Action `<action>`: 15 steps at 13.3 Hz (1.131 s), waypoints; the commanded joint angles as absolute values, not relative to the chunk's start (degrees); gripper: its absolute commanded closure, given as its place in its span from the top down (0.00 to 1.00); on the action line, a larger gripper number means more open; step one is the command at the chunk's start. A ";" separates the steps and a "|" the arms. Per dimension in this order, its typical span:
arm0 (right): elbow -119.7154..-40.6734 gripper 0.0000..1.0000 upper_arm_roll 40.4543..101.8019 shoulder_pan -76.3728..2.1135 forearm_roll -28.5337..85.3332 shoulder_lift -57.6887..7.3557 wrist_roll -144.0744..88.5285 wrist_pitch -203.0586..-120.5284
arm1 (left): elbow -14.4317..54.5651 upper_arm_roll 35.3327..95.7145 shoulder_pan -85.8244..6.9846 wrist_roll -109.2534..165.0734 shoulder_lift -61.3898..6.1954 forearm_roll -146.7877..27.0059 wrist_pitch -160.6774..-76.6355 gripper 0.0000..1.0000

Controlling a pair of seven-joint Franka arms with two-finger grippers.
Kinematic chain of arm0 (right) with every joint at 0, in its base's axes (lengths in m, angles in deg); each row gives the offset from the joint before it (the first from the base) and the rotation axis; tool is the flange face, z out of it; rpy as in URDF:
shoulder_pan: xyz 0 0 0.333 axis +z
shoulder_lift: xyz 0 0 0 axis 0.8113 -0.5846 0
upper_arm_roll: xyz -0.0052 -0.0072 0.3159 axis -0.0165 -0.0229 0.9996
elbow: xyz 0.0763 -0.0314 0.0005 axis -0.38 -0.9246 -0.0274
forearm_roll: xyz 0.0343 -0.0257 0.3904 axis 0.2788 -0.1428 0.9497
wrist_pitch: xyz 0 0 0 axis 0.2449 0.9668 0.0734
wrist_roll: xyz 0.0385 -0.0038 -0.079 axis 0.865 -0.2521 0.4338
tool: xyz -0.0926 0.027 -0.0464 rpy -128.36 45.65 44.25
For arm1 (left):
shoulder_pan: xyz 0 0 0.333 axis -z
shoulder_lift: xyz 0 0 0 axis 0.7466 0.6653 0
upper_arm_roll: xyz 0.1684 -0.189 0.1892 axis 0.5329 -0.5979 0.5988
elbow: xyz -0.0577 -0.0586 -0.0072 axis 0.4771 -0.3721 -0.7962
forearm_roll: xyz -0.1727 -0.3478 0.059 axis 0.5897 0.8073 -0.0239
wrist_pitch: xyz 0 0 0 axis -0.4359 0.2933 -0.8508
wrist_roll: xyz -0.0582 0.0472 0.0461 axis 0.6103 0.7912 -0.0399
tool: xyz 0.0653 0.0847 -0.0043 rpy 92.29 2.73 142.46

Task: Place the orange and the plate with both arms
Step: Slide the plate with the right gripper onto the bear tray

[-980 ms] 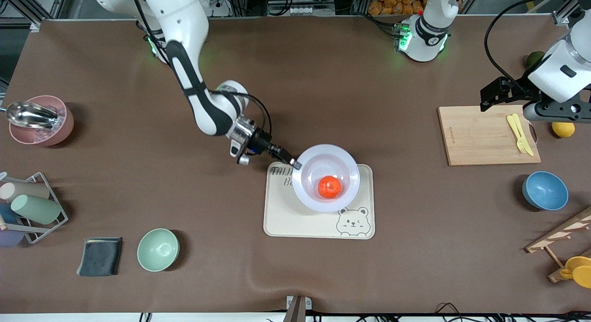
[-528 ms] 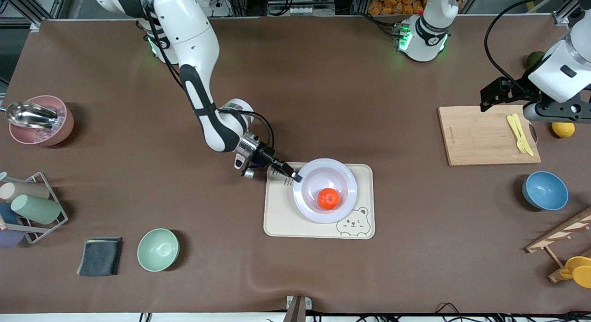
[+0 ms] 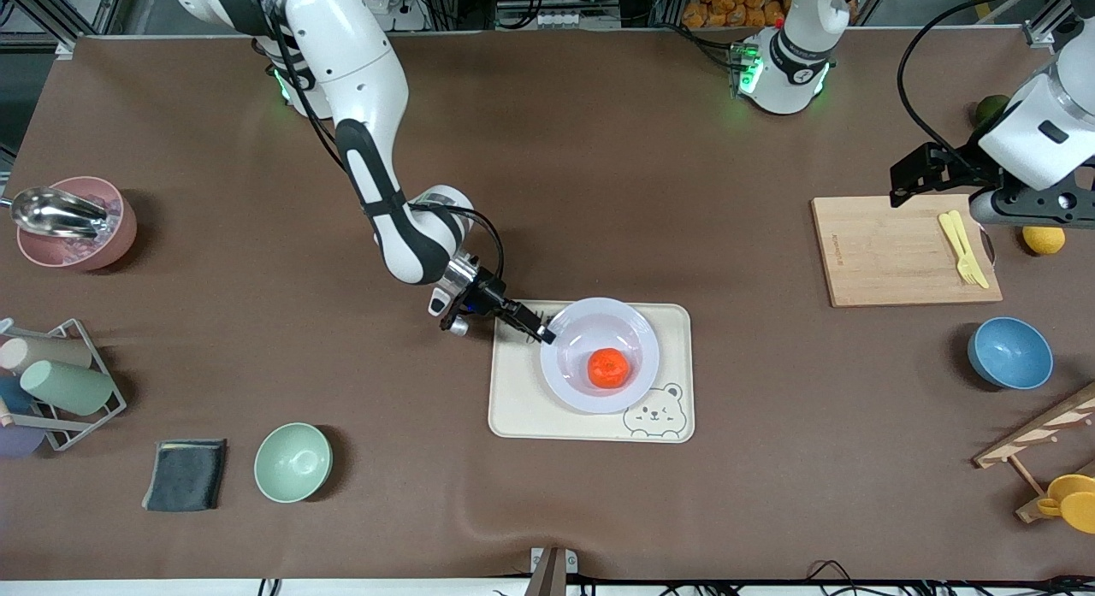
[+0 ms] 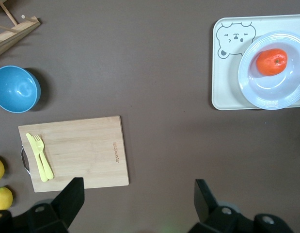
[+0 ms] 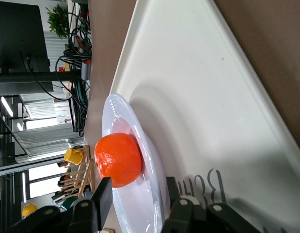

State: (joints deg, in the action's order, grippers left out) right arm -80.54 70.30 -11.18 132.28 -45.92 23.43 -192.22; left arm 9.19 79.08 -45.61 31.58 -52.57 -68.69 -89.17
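Lowered since before, plate [image 3: 600,355] with orange [image 3: 608,368] sits on tray [image 3: 590,418]; right hand [image 3: 542,332] loosened astride rim, left hand [image 4: 135,199] still open.

- The cream tray [image 5: 203,97] carries dark printed lettering near the edge by the plate [image 5: 140,160]; only "Be" can be read.
- The cutting board [image 4: 77,150] bears a small printed mark along one edge, too small to read.

Orange [image 3: 608,368] in plate [image 3: 637,330], plate on tray [image 3: 522,408] mid-counter, cutting board [image 3: 881,252] toward the left arm's end
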 commanded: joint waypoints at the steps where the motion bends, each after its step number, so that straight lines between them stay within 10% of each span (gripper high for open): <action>1: -79.17 0.53 70.95 -12.21 125.70 -46.00 16.70 -193.21 | 9.74 78.84 -46.10 31.72 -53.13 -68.00 -89.73 1.00; 15: -79.61 0.52 70.60 -25.73 68.04 -39.24 -23.84 -184.01 | 9.12 79.37 -46.36 32.69 -52.78 -70.20 -91.15 1.00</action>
State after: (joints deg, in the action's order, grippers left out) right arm -78.27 69.80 -21.52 72.65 -41.51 -22.57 -188.18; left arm 9.34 79.29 -45.99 31.61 -52.49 -69.16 -91.20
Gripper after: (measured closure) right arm 0.485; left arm 0.000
